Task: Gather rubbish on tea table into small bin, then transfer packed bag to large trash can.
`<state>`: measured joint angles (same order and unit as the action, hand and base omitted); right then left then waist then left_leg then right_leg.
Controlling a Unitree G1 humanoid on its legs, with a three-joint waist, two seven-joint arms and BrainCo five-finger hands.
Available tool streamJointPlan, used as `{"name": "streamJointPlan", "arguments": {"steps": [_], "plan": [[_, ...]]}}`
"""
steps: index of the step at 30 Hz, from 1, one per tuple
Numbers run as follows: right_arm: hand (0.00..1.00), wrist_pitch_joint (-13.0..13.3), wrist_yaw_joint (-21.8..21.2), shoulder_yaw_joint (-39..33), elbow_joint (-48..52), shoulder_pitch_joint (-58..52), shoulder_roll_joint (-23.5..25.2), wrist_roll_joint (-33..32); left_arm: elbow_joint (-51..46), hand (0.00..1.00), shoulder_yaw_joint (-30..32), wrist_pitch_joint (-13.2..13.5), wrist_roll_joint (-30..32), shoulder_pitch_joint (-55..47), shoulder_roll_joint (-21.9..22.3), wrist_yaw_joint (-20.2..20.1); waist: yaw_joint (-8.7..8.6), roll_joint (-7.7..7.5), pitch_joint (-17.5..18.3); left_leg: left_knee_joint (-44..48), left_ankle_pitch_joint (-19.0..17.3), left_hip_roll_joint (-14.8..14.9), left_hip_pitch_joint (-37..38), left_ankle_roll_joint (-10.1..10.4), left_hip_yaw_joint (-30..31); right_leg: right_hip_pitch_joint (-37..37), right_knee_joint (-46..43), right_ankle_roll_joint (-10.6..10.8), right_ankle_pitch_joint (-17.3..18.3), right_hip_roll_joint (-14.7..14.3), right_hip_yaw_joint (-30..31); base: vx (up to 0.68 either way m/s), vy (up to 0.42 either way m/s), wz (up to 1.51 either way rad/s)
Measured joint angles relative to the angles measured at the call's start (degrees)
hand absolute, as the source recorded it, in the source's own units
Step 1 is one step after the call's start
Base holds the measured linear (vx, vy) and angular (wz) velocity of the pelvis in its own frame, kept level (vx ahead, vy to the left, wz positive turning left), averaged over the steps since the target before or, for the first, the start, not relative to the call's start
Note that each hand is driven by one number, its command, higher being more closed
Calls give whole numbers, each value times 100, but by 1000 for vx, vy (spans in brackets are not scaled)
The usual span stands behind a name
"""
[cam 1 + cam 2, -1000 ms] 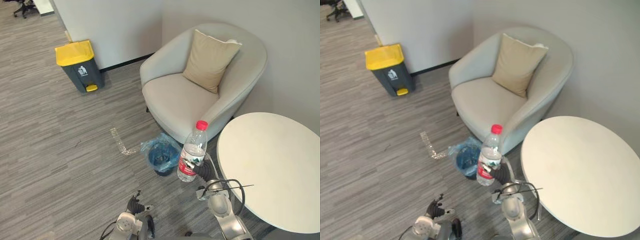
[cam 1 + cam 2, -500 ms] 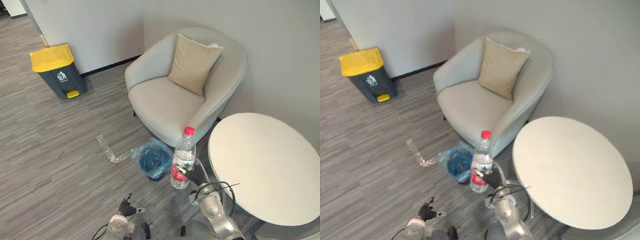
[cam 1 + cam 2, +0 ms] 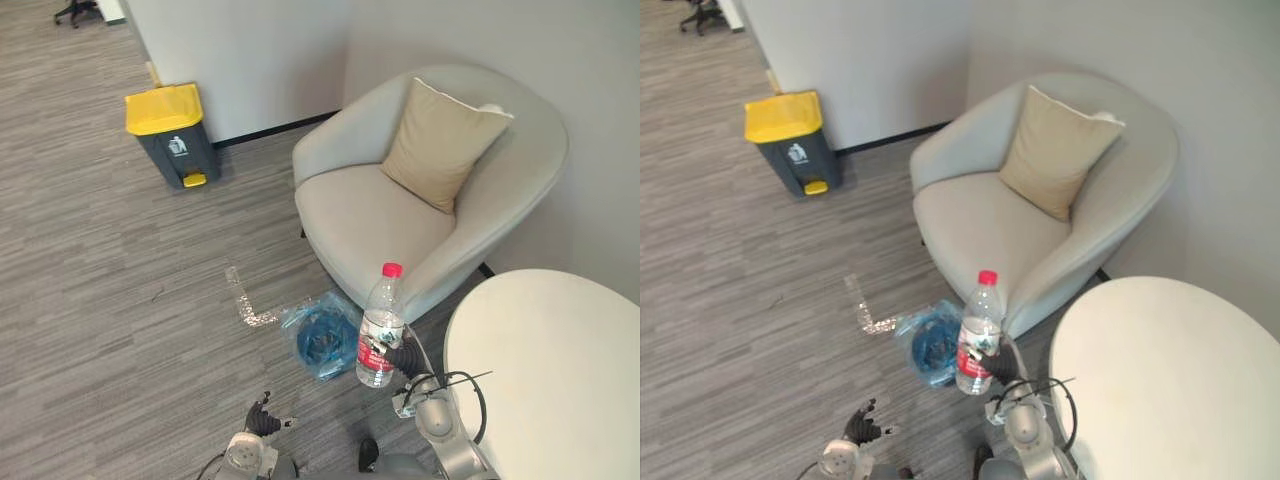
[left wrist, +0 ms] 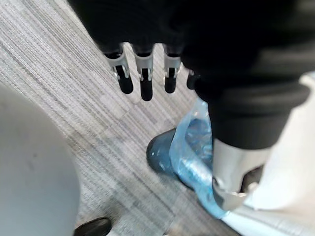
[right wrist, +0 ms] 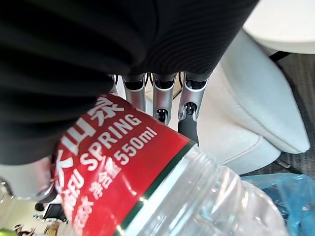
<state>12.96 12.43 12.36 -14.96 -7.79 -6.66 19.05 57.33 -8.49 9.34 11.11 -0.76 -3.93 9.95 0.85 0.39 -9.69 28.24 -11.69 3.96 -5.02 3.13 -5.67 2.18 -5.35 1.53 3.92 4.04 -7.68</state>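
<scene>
Nearest, the left hand hangs low over the carpet, fingers straight and loose, holding nothing; it looks kept free for the bag work to come. Just beyond, the right hand is wrapped round the lower body of a water bottle, fingers curled across its red label; the bottle is carried upright, cap on top, off the tea table and beside the small bin, presumably so it can go straight down into the opening. That bin stands on the floor between table and armchair, its blue bag folded out over the rim to catch what falls; the tabletop looks bare, so gathering seems nearly done. Further off, a cushion leans in the armchair; farthest, the large trash can, yellow lid closed, waits by the wall, well apart.
</scene>
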Motion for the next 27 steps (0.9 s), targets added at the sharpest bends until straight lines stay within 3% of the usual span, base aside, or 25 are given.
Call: {"name": "streamJointPlan", "arguments": {"steps": [1,2,3,4,8,16,18,23,27], "plan": [[100,0,9,1,3,5,46,-7,-8,0,3,4,-1,-5,3,3,2,-22,-10,20,-161,47,-20,-40,-77,3,4,-13,9,30,-4,-19,68,3],[100,1,16,-16,48,7,30,-8,-3,0,-3,0,-1,-20,25,-2,-3,57,8,-193,-211,215,7,-104,-183,-15,-3,-8,19,-3,-12,-35,52,2],[100,18,45,-48,76,12,5,-39,-3,0,-51,-5,0,-49,72,-2,-25,169,21,-544,-151,358,50,21,-123,-36,-5,12,30,-66,-20,-31,107,-4],[100,11,94,-84,45,50,-15,-110,1,0,-69,-6,-4,-56,80,3,-21,240,18,-949,-184,309,264,96,-18,-51,-10,71,29,-87,38,-12,102,7],[100,10,115,-77,42,38,71,-113,-6,0,-220,-8,-13,-65,-154,6,-18,-6,44,-1472,-4,90,416,80,-4,-146,-78,170,64,104,6,-18,70,7],[100,-13,118,-19,-403,343,176,-98,-26,0,-266,0,-7,-86,-171,52,-2,33,50,-1850,180,-171,456,-15,-6,-506,-504,321,259,331,10,32,31,4],[100,-13,132,91,-517,637,149,-96,-67,0,-267,15,-13,-28,-188,119,2,28,-67,-1599,180,-172,106,-16,0,-844,-746,317,262,363,15,-26,-1,3],[100,-26,326,266,-914,1818,-82,90,-227,0,-168,95,-265,432,-213,216,19,58,-801,-533,171,-132,-1123,-25,64,-1849,-1562,236,317,452,-35,-133,-9,18],[100,-76,536,368,-1133,2700,-357,135,-551,0,-37,176,-557,747,-206,282,167,124,-1233,230,-77,-37,-2201,-129,173,-2843,-2292,152,551,477,-102,-170,-1,13]]}}
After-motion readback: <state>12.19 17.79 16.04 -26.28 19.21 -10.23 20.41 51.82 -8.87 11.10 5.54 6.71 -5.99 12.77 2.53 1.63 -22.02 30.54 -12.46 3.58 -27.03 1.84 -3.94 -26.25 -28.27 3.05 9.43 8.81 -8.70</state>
